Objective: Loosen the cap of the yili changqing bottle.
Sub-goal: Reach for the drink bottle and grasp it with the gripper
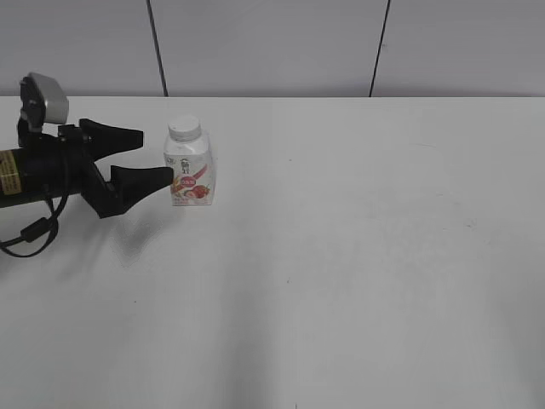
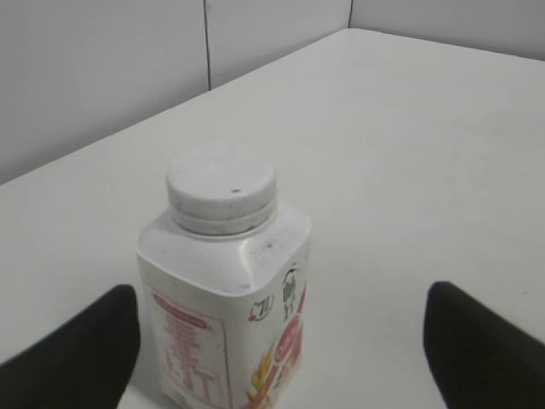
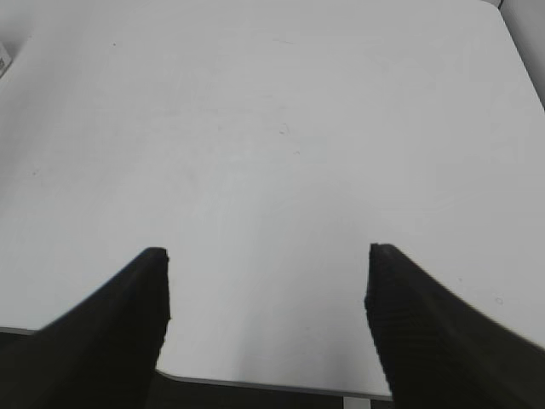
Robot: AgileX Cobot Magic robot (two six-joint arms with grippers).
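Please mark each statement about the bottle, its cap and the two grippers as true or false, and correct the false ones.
1. The yili changqing bottle stands upright on the table. True.
2. The cap lies on the table beside the bottle. False: it sits on the bottle's neck.
3. The left gripper is open, with the bottle in front of its fingers. True.
4. The right gripper holds the cap. False: it is open and empty, above bare table.
5. The bottle lies at the right edge of the exterior view. False: it stands left of the middle.
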